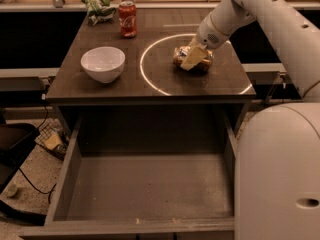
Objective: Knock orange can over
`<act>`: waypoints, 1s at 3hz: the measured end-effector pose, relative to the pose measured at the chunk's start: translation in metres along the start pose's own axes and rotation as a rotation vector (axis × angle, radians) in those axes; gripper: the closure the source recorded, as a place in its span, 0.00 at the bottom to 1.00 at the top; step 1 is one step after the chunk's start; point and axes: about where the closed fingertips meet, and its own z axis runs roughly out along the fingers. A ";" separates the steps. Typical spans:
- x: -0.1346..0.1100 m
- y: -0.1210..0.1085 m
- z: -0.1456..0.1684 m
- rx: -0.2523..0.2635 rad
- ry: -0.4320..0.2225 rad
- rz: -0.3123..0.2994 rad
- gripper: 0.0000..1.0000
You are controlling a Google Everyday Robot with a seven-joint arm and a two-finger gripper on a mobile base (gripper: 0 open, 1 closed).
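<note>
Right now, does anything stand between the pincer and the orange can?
Nothing visible does. The pincer is right against the orange can, inside the white ring on the table. The red cola can and white bowl sit well away.

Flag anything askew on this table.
The orange can lies tipped on its side inside the white ring, with the tool over it. The cola can and white bowl stand upright.
</note>
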 end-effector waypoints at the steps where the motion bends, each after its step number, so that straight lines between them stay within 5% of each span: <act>1: 0.000 0.001 0.004 -0.005 0.001 0.000 0.59; 2: -0.001 0.001 0.004 -0.008 0.001 0.000 0.26; 3: -0.001 0.001 0.008 -0.012 0.002 0.000 0.04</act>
